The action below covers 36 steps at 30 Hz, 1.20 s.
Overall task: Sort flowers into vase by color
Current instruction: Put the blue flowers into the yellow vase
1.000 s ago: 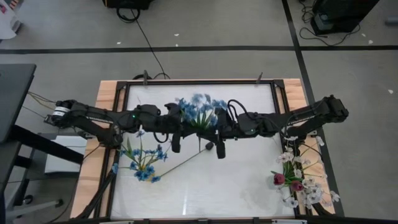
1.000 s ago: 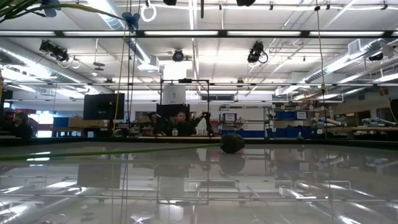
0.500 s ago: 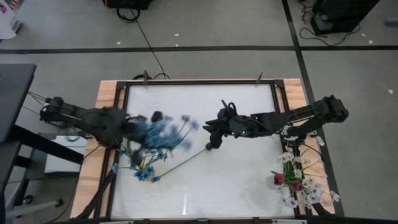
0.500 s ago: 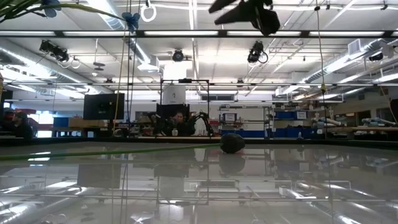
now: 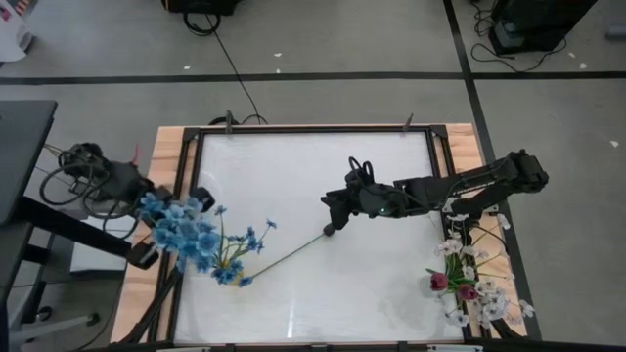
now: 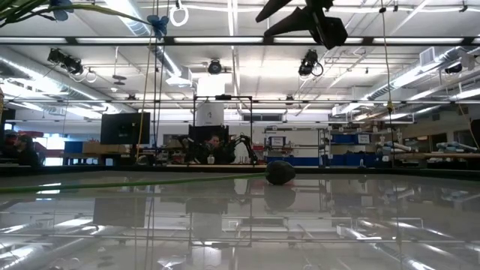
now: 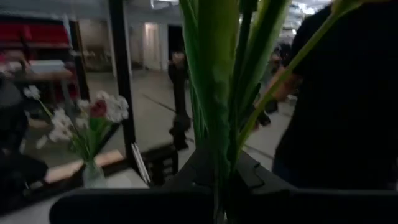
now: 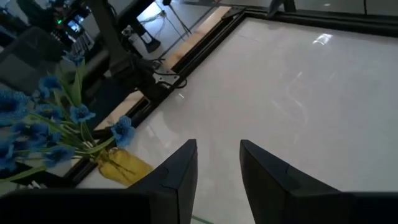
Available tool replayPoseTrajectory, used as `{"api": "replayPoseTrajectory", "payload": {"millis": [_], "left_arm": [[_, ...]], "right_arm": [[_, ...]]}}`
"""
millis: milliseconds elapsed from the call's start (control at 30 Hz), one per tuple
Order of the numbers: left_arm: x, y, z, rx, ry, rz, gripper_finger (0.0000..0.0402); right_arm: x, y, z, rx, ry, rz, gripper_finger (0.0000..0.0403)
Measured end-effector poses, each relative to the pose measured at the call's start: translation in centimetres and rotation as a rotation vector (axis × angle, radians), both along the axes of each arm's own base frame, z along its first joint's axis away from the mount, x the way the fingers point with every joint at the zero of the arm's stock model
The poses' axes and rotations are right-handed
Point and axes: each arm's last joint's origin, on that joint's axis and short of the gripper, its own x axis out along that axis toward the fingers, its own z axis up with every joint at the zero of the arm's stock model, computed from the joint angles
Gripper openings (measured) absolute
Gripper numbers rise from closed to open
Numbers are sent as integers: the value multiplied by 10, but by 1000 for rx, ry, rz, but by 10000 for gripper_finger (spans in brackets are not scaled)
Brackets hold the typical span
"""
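Blue flowers (image 5: 179,228) are gripped by their green stems (image 7: 219,106) in the left hand (image 5: 147,256) at the tabletop's (image 5: 313,186) left edge, while the right hand (image 8: 216,163) hovers mid-table, fingers apart, empty

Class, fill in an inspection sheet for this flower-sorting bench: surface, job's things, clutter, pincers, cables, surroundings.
Surface: white glossy table, wooden edges.
Job's things: blue bunch held by the left pincer left of the blue-flower vase; dark-budded stem lying on the table; white and red flowers in a vase at right.
Clutter: nothing seen.
Pincers: left shut on the stems; right pincer open above the table's middle.
Cables: black cable on the floor.
Surroundings: workshop, person seated behind.
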Motion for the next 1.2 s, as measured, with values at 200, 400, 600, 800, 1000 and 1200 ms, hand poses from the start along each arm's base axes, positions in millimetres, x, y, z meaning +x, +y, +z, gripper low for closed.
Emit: {"api": "replayPoseTrajectory", "payload": {"millis": [200,400,600,800,1000,1200], "left_arm": [[-15,2,-10,39,108,-37,15],[-18,-1,-21,114,193,-65,13],[-33,6,-22,156,174,-93,13],[-53,22,-24,177,155,-47,12],[-73,39,-20,134,85,-20,12],[-66,30,-38,109,67,-122,12]], "right_arm": [[0,-1,0,29,-22,-62,129],[-1,0,1,58,-46,-113,129],[-2,6,1,79,-75,-159,129],[-4,14,2,100,-107,-205,129],[-8,25,2,106,-145,-259,129],[-12,34,3,117,-194,-324,129]]}}
